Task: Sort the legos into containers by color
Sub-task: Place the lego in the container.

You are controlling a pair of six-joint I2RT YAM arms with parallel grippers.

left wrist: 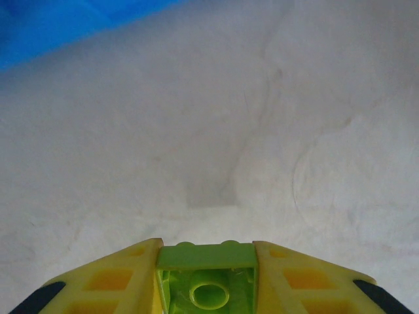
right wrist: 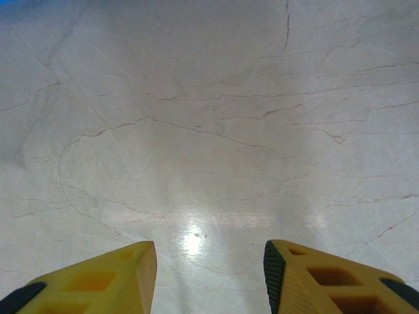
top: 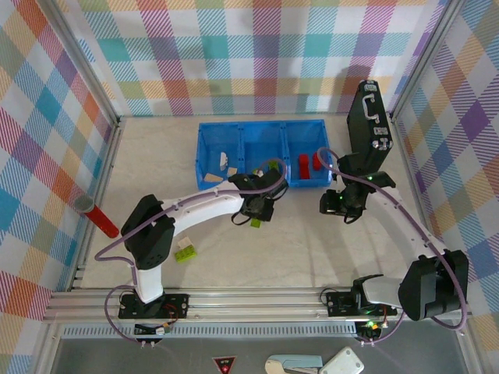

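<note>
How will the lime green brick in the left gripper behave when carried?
The lime green brick is probably stiff and light: small moulded plastic held in the left gripper. Its glossy walls may be slippery, so it could slip if the grip loosens. Flat sides suggest it will not roll.

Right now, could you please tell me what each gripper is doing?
Left gripper: shut on a lime green lego.
Right gripper: open, holding nothing.
</note>
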